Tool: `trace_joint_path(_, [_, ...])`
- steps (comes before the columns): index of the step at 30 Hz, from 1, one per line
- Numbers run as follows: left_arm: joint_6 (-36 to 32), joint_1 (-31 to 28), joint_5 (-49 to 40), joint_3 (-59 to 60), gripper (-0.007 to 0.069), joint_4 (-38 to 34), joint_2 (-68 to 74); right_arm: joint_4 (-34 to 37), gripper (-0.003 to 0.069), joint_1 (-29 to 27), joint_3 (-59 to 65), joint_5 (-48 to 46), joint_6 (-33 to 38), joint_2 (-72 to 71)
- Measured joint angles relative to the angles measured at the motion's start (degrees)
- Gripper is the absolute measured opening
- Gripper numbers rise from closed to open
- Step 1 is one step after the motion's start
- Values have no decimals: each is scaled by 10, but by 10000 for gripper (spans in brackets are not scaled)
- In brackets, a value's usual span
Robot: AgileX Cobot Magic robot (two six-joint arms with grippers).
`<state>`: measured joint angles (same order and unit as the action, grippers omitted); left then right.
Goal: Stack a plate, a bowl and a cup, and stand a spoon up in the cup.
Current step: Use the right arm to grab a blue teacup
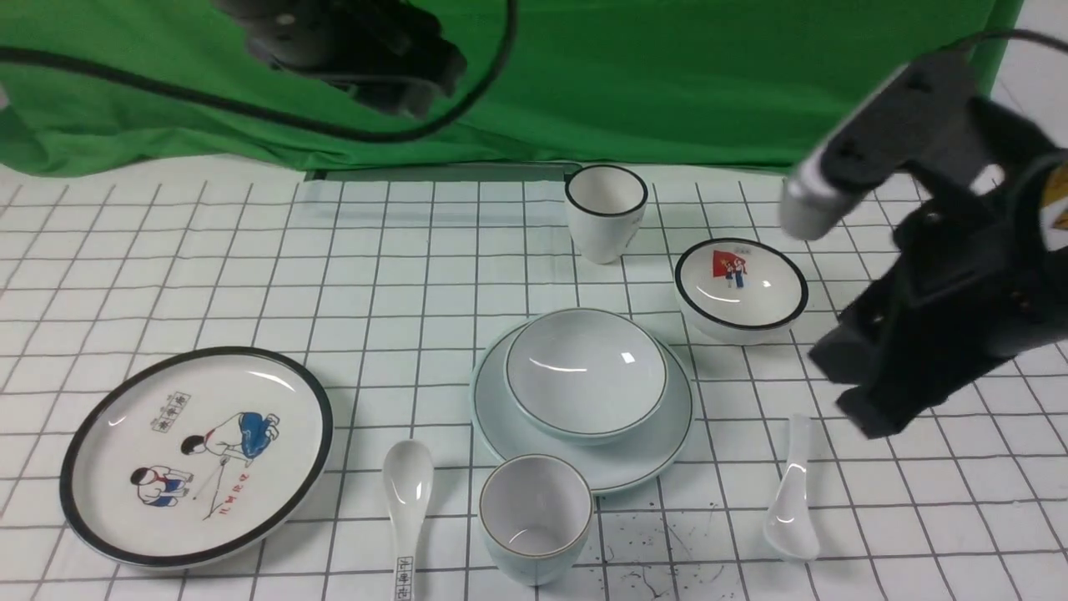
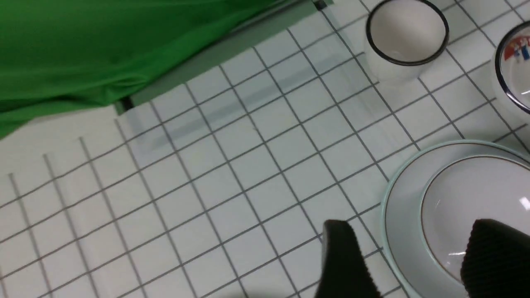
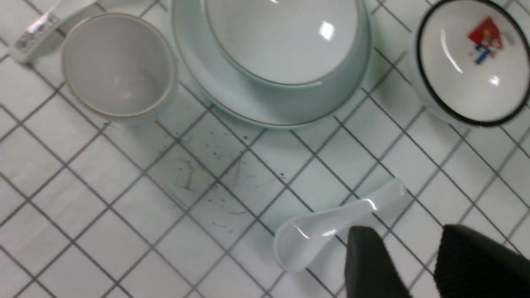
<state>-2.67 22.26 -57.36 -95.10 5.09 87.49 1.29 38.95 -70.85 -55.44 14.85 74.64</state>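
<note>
White gridded tablecloth (image 1: pixel 250 275), green backdrop (image 1: pixel 667 83) behind. I take the pale blue-green plate (image 1: pixel 492 409) as my marker. The matching bowl (image 1: pixel 586 371) already sits in it, so I judge the first stacking step done. The short pale cup (image 1: pixel 536 517) stands on the cloth just beside the plate's near edge, not yet in the bowl; the plain white spoon (image 1: pixel 791 492) lies flat to the plate's right, apart from it. Both steps are left. My right gripper (image 3: pixel 418 265) hangs right of the plate, jaws parted and empty, the spoon beneath it, just beside one finger (image 3: pixel 368 260). My left gripper (image 2: pixel 418 260), high and left of the plate, gapes empty too.
</note>
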Motion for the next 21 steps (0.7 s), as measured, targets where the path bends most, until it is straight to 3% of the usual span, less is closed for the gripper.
trace_joint_path(1, [3,0,0,10,283,1,-12,0,290,0,0,0,0,0])
trace_joint_path(4, [19,0,22,119,118,-1,-117,1,302,66,-21,13,-1,51])
trace_joint_path(8, [27,0,50,249,-16,-17,-218,6,319,99,-47,27,-14,107])
trace_joint_path(16, [34,0,66,400,-36,-64,-344,4,544,101,-81,42,-42,211])
trace_joint_path(21, [35,0,68,421,-36,-65,-363,4,547,101,-81,57,-55,258])
